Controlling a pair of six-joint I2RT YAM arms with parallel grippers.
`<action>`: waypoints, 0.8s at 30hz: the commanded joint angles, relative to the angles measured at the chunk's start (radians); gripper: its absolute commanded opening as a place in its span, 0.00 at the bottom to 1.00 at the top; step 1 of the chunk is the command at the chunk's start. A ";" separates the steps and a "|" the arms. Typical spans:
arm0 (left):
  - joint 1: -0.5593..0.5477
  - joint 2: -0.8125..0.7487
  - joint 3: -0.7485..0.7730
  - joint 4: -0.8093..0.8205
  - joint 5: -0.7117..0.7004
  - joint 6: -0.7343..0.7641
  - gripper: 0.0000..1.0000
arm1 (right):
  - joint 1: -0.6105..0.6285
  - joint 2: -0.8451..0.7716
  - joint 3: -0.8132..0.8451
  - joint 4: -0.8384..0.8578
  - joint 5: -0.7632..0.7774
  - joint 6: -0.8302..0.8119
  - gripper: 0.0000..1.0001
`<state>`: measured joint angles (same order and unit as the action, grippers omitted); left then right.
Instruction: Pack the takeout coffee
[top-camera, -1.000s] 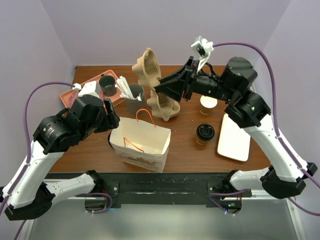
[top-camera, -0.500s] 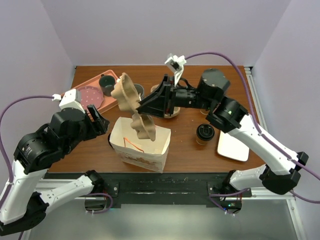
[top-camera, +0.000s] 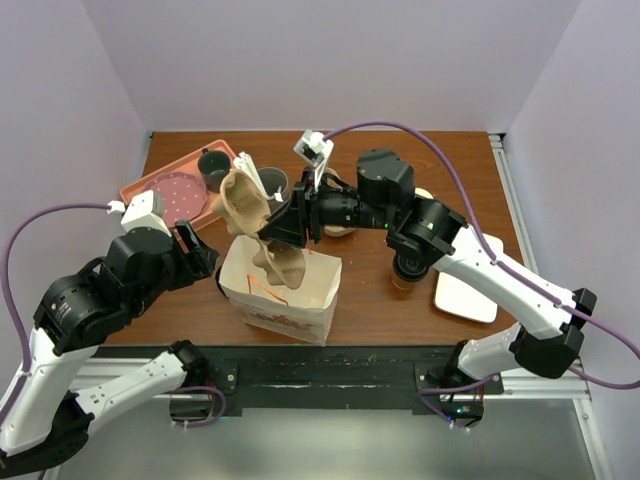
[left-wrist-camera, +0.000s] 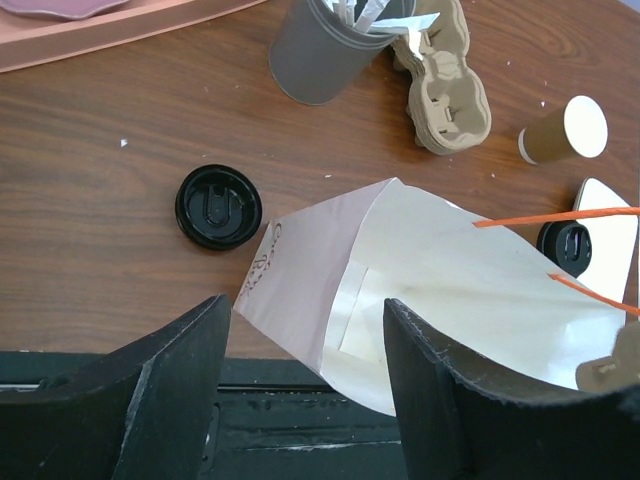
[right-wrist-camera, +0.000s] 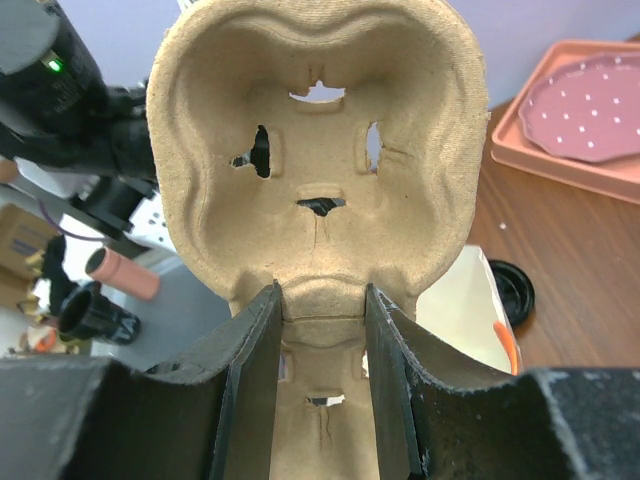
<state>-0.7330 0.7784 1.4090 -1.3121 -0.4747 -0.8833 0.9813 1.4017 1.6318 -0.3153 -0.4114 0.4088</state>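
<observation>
My right gripper (top-camera: 284, 228) is shut on a tan cardboard cup carrier (top-camera: 246, 203) and holds it upright over the white paper bag (top-camera: 290, 292). The carrier's lower end dips into the bag's mouth. In the right wrist view the fingers (right-wrist-camera: 250, 350) pinch the carrier's middle rib (right-wrist-camera: 320, 150). My left gripper (top-camera: 196, 254) is open beside the bag's left corner; that corner (left-wrist-camera: 320, 290) lies just beyond its fingertips, untouched. A tan takeout cup (left-wrist-camera: 563, 132) stands beyond the bag. A black-lidded cup (top-camera: 408, 268) stands partly under the right arm.
A pink tray (top-camera: 143, 185) at the back left holds a maroon plate (top-camera: 181, 190) and a dark mug (top-camera: 213, 166). A grey tumbler with white utensils (left-wrist-camera: 322, 50) and more stacked carriers (left-wrist-camera: 447, 80) stand behind the bag. A loose black lid (left-wrist-camera: 218, 206) lies left of it. A white plate (top-camera: 470, 288) lies at the right.
My right arm swung the cup carrier left and down, from behind the bag to over its mouth, the lower end now inside. My left arm drew back and down beside the bag.
</observation>
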 joint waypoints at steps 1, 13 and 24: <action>0.006 -0.036 -0.044 0.060 0.010 -0.040 0.67 | 0.020 -0.004 0.027 -0.028 0.083 -0.064 0.25; 0.006 -0.028 -0.130 0.123 0.054 -0.036 0.67 | 0.049 -0.006 -0.023 -0.085 0.189 -0.139 0.25; 0.006 0.019 -0.183 0.171 0.065 -0.042 0.47 | 0.123 0.043 0.011 -0.229 0.256 -0.280 0.25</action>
<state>-0.7330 0.7849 1.2373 -1.1995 -0.4091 -0.9070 1.0794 1.4326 1.6096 -0.4824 -0.2043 0.2031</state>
